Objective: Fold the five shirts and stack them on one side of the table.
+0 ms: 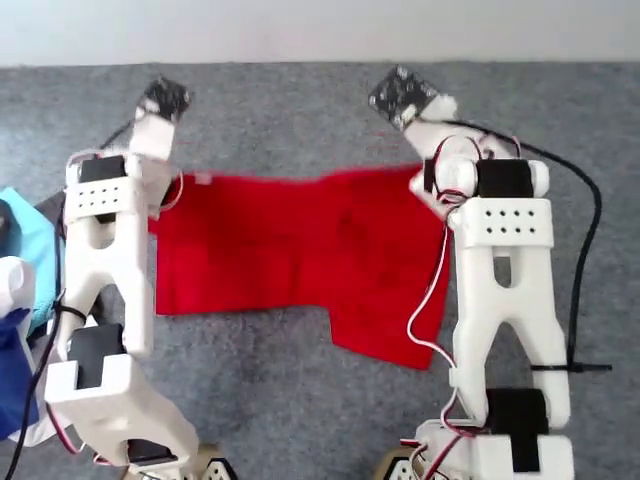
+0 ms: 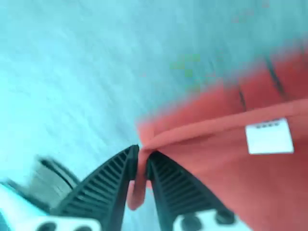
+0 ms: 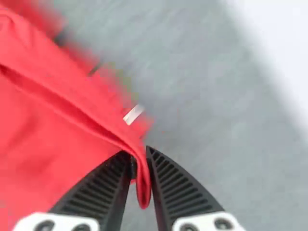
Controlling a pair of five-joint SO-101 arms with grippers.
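Left gripper [image 2: 141, 155]: low centre of the left wrist view, its ribbed black fingers pressed together on a corner fold of the red shirt [image 1: 290, 250]. A tongue of cloth hangs between them.
Right gripper [image 3: 139, 156]: low centre of the right wrist view, pinching another edge of the shirt, with a fold caught between its fingers.
Red shirt: middle of the high view, its upper edge held up off the table between the two arms. Its upper corners meet the grippers, and a lower flap juts toward the bottom right.
Label [image 2: 268, 136]: white tag on the shirt, at the right of the left wrist view.
Other clothes [image 1: 22, 250]: teal and blue, at the left edge of the high view.
Table [image 1: 300, 110]: grey, reaching nearly to the top of the high view.
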